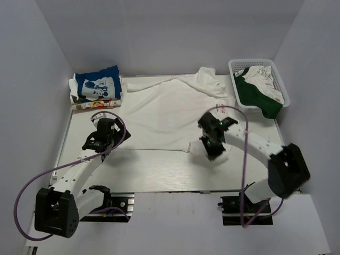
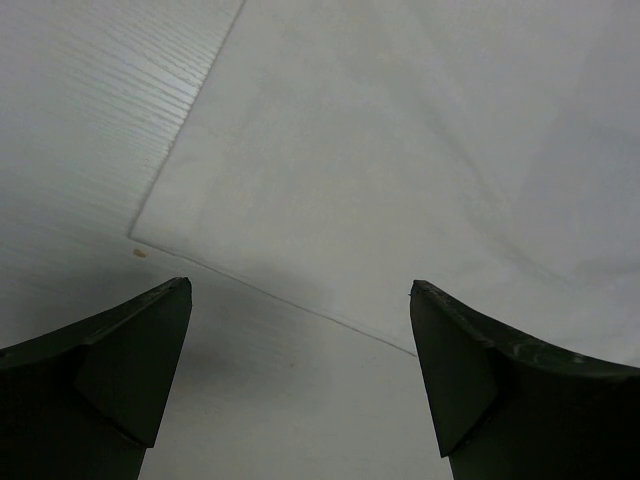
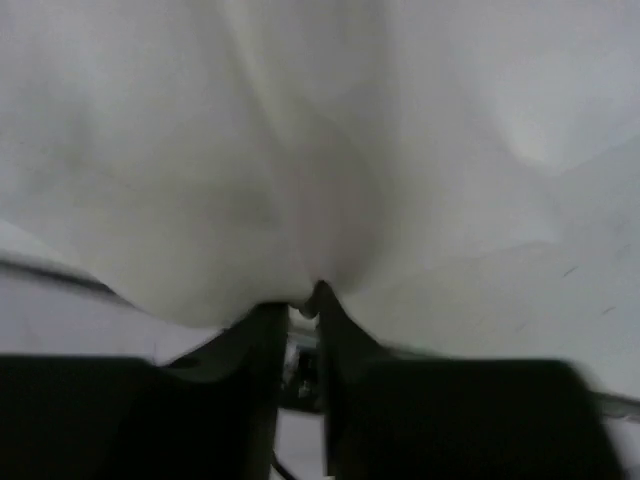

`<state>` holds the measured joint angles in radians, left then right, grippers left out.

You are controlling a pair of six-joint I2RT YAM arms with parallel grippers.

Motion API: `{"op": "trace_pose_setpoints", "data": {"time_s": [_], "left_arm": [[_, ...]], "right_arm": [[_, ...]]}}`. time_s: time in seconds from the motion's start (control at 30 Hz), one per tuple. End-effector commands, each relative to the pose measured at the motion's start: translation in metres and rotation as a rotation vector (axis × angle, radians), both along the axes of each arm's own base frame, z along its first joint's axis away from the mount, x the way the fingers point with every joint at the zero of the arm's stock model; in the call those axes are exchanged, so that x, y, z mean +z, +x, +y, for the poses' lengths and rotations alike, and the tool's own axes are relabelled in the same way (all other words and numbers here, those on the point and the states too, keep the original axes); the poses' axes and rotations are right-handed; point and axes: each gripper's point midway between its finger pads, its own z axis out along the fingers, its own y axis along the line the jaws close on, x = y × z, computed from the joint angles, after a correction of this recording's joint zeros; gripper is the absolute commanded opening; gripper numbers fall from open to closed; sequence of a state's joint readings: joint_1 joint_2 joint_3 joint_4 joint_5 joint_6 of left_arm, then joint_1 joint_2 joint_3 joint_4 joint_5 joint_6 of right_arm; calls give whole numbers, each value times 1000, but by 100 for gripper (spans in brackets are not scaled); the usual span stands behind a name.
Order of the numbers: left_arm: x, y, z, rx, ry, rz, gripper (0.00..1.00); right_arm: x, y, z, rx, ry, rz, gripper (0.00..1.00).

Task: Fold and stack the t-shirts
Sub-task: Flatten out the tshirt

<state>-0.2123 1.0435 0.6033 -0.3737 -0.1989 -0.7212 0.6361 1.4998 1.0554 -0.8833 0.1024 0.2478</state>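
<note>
A large white t-shirt (image 1: 164,109) lies spread across the middle of the table, with a small red print showing. My right gripper (image 1: 211,144) is shut on its near right corner, which is bunched and lifted, and the cloth (image 3: 300,180) drapes over the jaws in the right wrist view. My left gripper (image 1: 104,127) is open and empty, just above the shirt's near left corner (image 2: 140,238). A folded blue t-shirt with white cartoon print (image 1: 97,85) lies on a small stack at the back left.
A white basket (image 1: 282,87) at the back right holds green and white clothes (image 1: 258,93). A folded item (image 1: 91,104) lies under the blue shirt. White walls enclose the table on three sides. Purple cables loop beside both arms.
</note>
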Motion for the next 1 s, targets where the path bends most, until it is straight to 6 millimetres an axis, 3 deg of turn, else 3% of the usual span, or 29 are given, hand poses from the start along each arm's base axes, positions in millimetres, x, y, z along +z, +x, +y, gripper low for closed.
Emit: {"op": "trace_pose_setpoints", "data": {"time_s": [0.0,0.03,0.07,0.2,0.27,0.37,0.4,0.53,0.57,0.6,0.67,0.7,0.77,0.8,0.83,0.93,0.97], "left_arm": [[16,10,0,-7,4,-52,100],[16,10,0,-7,4,-52,100],[12,10,0,-7,5,-47,100],[12,14,-3,-22,3,-47,100],[13,20,-4,-29,10,-55,100],[16,30,-10,-52,0,-75,100],[21,37,-11,-53,-3,-91,100],[23,66,-18,-75,10,-73,100],[11,72,-18,-81,16,-39,100],[6,76,-18,-89,28,-23,100],[6,92,-12,-51,63,-30,100],[-4,100,-13,-59,75,-5,100],[-15,108,-15,-60,80,25,100],[-14,116,-14,-60,96,32,100],[-33,117,-12,-54,115,85,100],[-46,123,-6,-35,136,136,100],[-59,121,-6,-37,142,167,100]], "right_arm": [[5,-103,4,-32,176,283,30],[4,-111,-2,-39,167,293,37],[9,-110,-3,-47,189,261,89],[21,-87,14,-21,259,186,91],[37,-60,27,3,281,109,91],[37,-28,27,-34,223,23,91],[29,-3,14,-94,148,-51,91],[17,51,9,-245,86,-129,91],[10,60,3,-278,47,-143,91],[17,82,0,-316,53,-203,91],[6,106,-15,-378,28,-219,91],[10,122,-11,-375,55,-251,91],[-7,140,-22,-406,55,-220,91],[-2,153,-19,-403,75,-242,91],[-13,164,-26,-425,65,-241,91],[-34,182,-35,-437,7,-236,91],[-37,186,-38,-450,1,-236,91]]}}
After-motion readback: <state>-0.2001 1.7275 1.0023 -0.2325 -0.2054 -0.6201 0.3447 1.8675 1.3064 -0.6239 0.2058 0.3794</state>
